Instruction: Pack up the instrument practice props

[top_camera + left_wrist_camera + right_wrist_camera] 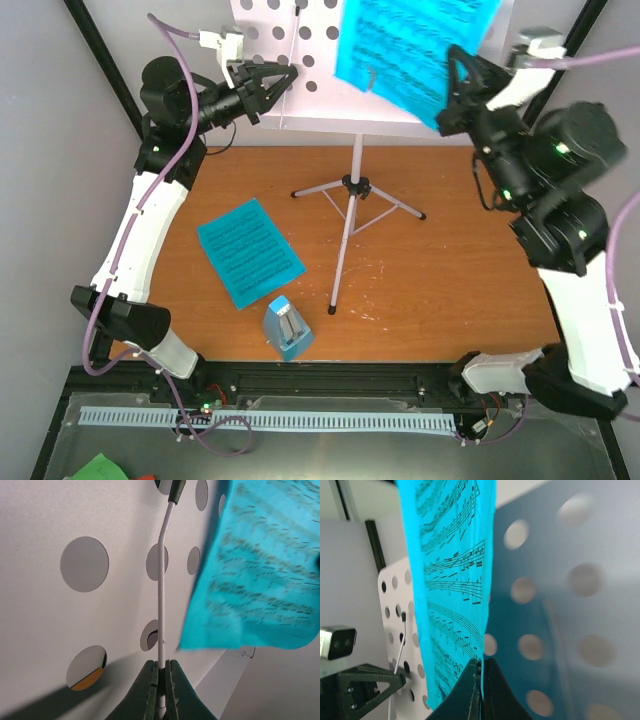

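Note:
The grey tripod music stand (pixel 350 190) stands at the back of the table, its perforated desk (pixel 290 50) facing me. My left gripper (pixel 290 80) is shut on the desk's thin white wire page holder (pixel 161 605), pinched between the green pads (pixel 150 685). My right gripper (pixel 452 95) is shut on the edge of a bright-blue sheet-music page (pixel 410 45) and holds it in front of the desk (pixel 560 620); the page (pixel 450 580) rises from the pinch point (pixel 481 667). A second blue page (pixel 248 250) lies flat on the table. The light-blue metronome (pixel 288 327) stands near the front edge.
The stand's three legs (pixel 385 205) spread over the middle of the wooden table (pixel 450 290). A black frame and grey walls enclose the back and sides. A white slotted strip (pixel 270 418) runs along the front below the table edge.

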Robot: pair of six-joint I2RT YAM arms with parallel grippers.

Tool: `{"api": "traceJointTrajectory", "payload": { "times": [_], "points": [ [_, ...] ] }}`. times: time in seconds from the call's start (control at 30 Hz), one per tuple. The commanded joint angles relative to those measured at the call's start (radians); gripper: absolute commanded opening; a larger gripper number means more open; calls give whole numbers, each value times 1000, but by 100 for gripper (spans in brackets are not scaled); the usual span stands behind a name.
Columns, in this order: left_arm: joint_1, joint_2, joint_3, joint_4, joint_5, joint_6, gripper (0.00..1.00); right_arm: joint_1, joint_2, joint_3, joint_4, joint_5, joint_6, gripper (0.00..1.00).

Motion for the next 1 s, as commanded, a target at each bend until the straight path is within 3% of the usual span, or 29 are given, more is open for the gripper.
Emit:
{"api": "traceJointTrajectory", "payload": {
  "times": [0.0, 0.13, 0.3, 0.63, 0.77, 0.97],
  "points": [
    [-8, 1, 21, 24, -8, -45, 0, -4, -109, -94, 91, 113, -60, 3],
    [-8, 13, 27, 24, -10, -59, 1, -4, -181, -152, 115, 106, -67, 3],
    [-9, 22, 28, 24, -12, -73, 5, -4, -232, -187, 132, -10, -45, 3],
    [-8, -32, -15, -18, -49, -23, 57, -4, -260, -206, 126, -311, 12, 3],
    [-7, -145, -161, 32, -77, 24, 78, -4, -257, -209, 105, -401, 34, 3],
    [-8, -325, -397, 226, 43, 67, 94, -4, -237, -213, 81, -580, 53, 3]
  ]
}}
